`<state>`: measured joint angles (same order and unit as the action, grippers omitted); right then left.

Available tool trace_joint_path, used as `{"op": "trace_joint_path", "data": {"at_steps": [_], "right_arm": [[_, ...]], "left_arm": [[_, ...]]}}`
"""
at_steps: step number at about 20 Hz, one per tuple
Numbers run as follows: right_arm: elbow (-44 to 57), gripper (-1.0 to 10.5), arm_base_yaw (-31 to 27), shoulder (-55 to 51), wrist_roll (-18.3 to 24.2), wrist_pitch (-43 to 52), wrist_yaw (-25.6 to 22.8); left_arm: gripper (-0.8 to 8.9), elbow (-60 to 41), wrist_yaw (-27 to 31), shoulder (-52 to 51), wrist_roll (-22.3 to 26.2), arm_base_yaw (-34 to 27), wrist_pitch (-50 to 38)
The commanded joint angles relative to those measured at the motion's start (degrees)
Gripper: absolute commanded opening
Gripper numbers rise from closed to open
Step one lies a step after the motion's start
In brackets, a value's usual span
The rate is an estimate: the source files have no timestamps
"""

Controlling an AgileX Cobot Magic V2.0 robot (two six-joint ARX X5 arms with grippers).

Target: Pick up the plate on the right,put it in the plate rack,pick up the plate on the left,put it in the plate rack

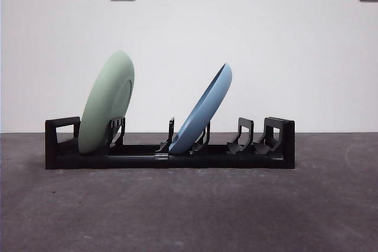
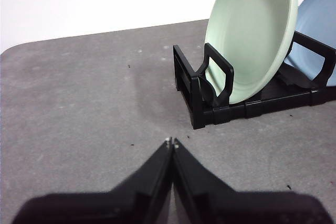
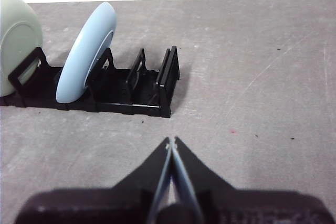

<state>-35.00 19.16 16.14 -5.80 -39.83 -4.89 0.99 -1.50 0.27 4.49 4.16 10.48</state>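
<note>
Already the green plate point(image 1: 107, 101) and the blue plate point(image 1: 202, 112) lean in the plate rack point(image 1: 170, 149) on the worktop point(image 1: 189, 205), both stiff, smooth and probably light, best gripped at the upper rim, while the left hand point(image 2: 171, 141) and the right hand point(image 3: 171, 140) wait closed and empty, apart from it.

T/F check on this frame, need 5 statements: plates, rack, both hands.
1. Both plates stand in the plate rack. True.
2. The green plate sits at the rack's end slot, the blue plate nearer the middle. True.
3. The blue plate lies flat on the table. False: it leans tilted between the rack's dividers.
4. The left hand grips the green plate. False: it is shut on nothing, over bare table short of the rack.
5. The right hand is shut and clear of the rack. True.
</note>
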Motion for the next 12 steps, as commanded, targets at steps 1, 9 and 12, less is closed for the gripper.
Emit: {"op": "trace_joint_path", "data": {"at_steps": [1, 9, 12], "right_arm": [[0.66, 0.0, 0.09, -0.02, -0.68, 0.31, 0.0], [0.66, 0.0, 0.09, -0.02, -0.68, 0.28, 0.0], [0.66, 0.0, 0.09, -0.02, -0.28, 0.33, -0.11]], "left_arm": [[-0.03, -0.83, -0.04, -0.15, -0.15, -0.13, -0.22], [-0.03, -0.83, -0.04, -0.15, -0.15, -0.13, -0.2], [-0.03, -0.83, -0.04, -0.15, -0.17, -0.13, -0.2]]}}
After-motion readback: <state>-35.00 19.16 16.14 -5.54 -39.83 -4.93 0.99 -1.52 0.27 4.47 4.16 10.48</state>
